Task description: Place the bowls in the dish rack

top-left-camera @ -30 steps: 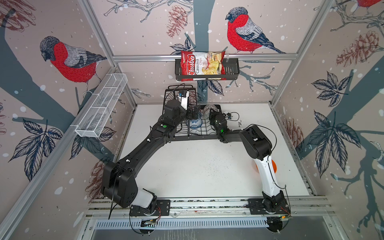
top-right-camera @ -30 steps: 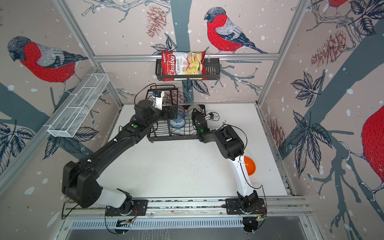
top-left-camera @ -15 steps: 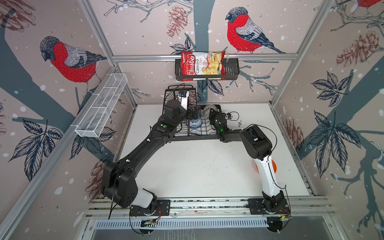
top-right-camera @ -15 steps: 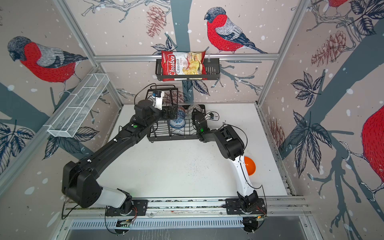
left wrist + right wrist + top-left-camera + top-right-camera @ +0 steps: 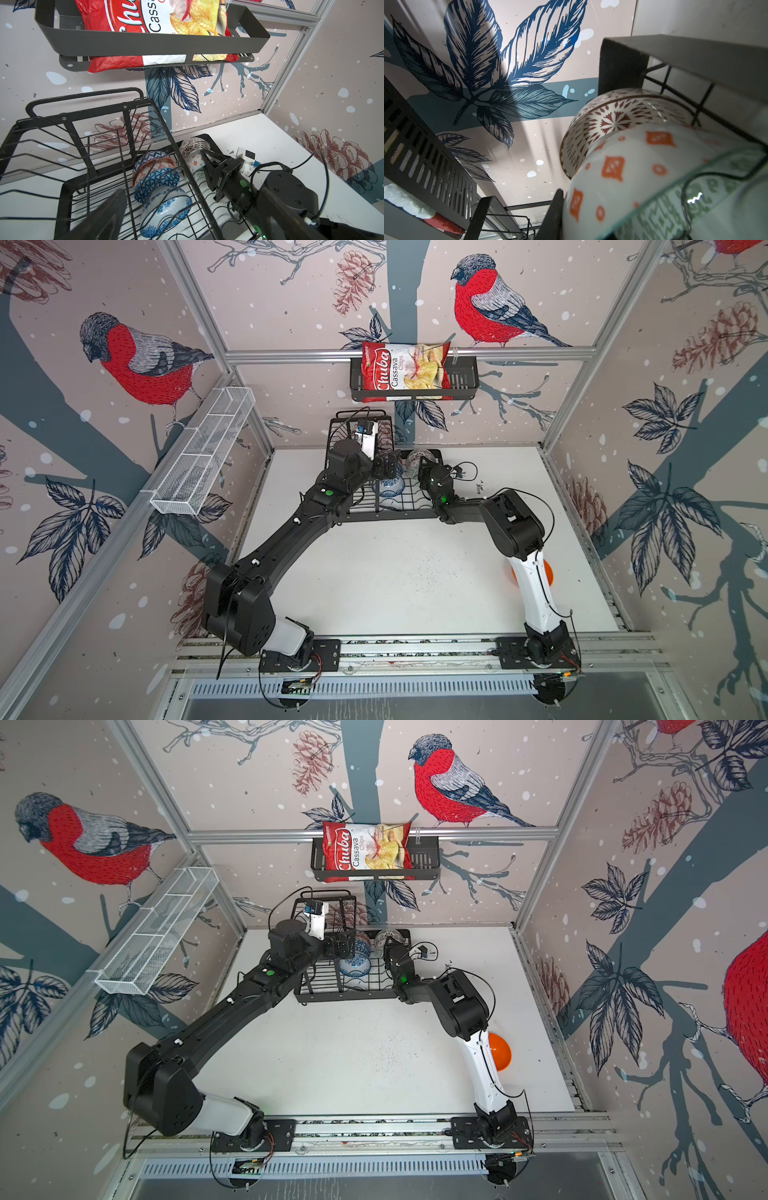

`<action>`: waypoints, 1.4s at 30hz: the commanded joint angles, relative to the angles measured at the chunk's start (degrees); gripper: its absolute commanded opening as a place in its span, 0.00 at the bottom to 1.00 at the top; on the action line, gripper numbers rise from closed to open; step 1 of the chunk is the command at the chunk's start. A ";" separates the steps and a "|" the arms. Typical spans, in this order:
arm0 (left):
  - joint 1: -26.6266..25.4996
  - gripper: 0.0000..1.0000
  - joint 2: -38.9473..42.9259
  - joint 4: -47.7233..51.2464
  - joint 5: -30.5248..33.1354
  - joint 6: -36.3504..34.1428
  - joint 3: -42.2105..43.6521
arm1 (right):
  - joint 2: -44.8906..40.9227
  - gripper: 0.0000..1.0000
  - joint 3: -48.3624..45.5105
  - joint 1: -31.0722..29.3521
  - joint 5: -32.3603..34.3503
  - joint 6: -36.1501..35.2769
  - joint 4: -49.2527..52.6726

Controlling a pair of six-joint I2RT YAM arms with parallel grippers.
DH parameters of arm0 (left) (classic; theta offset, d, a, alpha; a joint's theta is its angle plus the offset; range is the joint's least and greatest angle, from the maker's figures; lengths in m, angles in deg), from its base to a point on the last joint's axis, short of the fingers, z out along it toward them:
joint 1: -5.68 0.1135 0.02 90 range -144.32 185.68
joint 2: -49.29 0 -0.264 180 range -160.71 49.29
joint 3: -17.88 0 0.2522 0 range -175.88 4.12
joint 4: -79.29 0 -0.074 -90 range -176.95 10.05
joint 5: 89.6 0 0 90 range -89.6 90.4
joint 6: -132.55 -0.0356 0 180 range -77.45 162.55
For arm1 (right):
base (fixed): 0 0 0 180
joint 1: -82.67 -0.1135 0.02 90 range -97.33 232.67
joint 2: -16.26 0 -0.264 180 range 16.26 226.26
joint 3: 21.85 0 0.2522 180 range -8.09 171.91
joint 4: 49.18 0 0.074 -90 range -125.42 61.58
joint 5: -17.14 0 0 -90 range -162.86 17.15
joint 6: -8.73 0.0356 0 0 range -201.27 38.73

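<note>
Patterned ceramic bowls (image 5: 155, 182) are standing on edge in the black wire dish rack (image 5: 66, 193), whose wavy wires are likely what is keeping them upright. The right gripper (image 5: 203, 159) is straddling the white bowl with orange diamonds (image 5: 194, 164) at the rack's back corner; I cannot tell whether it is pinching. The left gripper (image 5: 388, 468), spread and empty, is hovering over the rack. The plain orange bowl (image 5: 500, 1052) is lying well apart from the rack, not yet loaded.

I'm on a lab robot cell: aluminium frame (image 5: 291, 356) across upper centre, bird-print wall panels (image 5: 137, 360) all round, base rail (image 5: 415, 645) along the bottom.

Right hand (image 5: 203, 156) has eased apart slightly (at the orange-diamond bowl (image 5: 193, 164)).
</note>
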 commanded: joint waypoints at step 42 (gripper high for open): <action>0.03 0.98 0.56 -1.20 -0.20 0.29 0.14 | 2.71 0.27 5.55 1.92 -4.38 -0.46 10.57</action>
